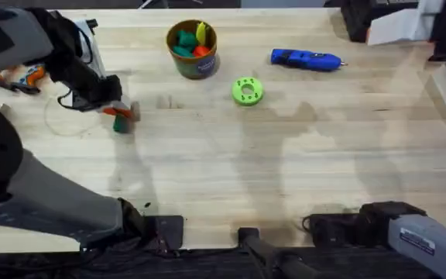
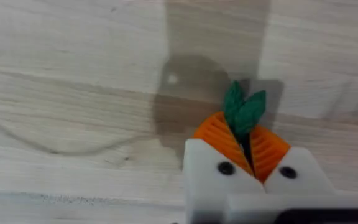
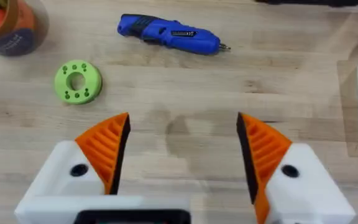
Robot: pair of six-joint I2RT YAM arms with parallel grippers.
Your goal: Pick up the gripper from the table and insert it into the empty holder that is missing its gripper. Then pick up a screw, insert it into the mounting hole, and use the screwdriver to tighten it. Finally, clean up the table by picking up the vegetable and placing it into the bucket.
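— Over at the far left of the tabletop (image 1: 231, 170), what has the left gripper (image 1: 119, 113) got?
— The vegetable (image 2: 243, 109). In the left wrist view its orange ribbed pads (image 2: 217, 135) are pressed together on it, and the dark green leafy end sticks out past the tips, above the bare wood. From overhead the gripper is low by the left edge, with a bit of green and orange showing at its end.
— And the right gripper (image 3: 183, 151)?
— Spread wide with nothing between its fingers, over bare wood. Its arm sits at the lower right in the overhead view.
— Where is the bucket (image 1: 193, 49)?
— At the far side, left of centre, upright. Teal, orange and yellow toy pieces (image 1: 190, 40) are inside it. It stands well apart from the left gripper.
— The screwdriver (image 1: 306, 59)?
— Lying on its side at the far right of the bucket, metal tip pointing right. The right wrist view shows it too, beyond the open fingers.
— Anything between them?
— A green disc (image 1: 247, 91) with a centre hole, flat on the wood, nearer than both and roughly between the bucket and the screwdriver, touching neither.
— The orange wedge and the white holder?
— I cannot tell. Some orange and white parts (image 1: 18, 76) sit at the left edge behind the left arm, but they are too hidden to identify.
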